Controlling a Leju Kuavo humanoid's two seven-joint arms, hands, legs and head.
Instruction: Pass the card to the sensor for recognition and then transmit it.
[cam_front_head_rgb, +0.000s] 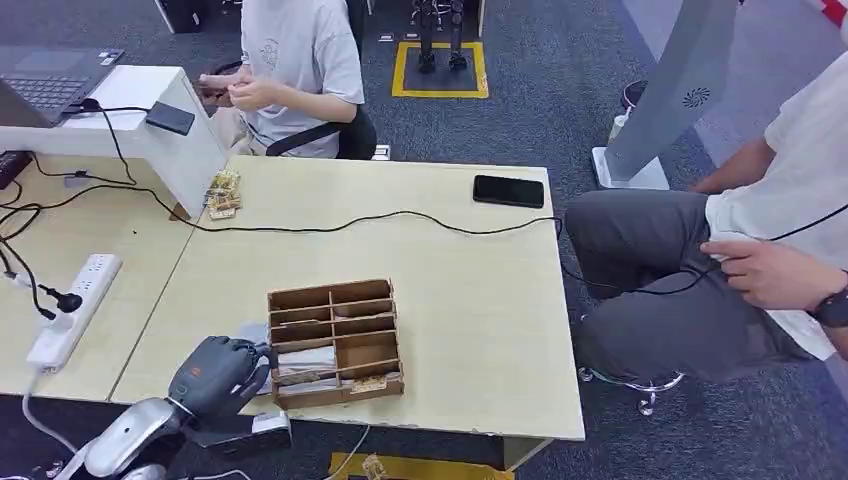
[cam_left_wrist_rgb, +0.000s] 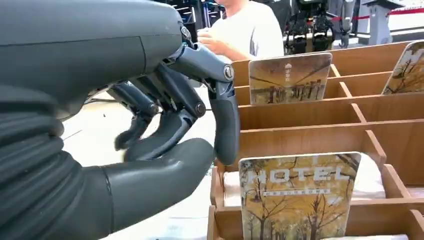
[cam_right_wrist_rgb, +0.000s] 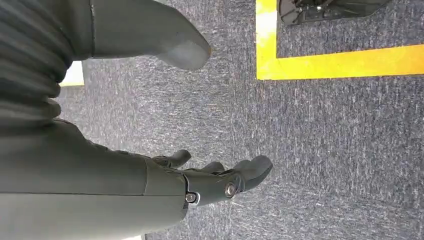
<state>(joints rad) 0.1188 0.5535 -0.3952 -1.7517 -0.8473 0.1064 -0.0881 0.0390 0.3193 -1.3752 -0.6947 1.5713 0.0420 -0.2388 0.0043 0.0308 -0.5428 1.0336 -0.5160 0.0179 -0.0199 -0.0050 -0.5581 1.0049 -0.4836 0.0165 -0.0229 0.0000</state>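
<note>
Wooden table (cam_front_head_rgb: 480, 330), card box (cam_front_head_rgb: 335, 340) near its front edge, left hand (cam_front_head_rgb: 215, 372) beside it, fingers curled, empty, right hand (cam_right_wrist_rgb: 210, 175) over carpet, fingers apart, empty.

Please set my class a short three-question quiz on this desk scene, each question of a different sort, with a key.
1. True or false: the left hand is already holding a card.
2. Where does the black phone lie? A) inside the wooden box B) on the table near its far edge C) on the floor
3. Fill in: the nearest card bears the word ____.

Key: 1 false, its fingers are curled beside the box, holding nothing; 2 B; 3 HOTEL.
</note>
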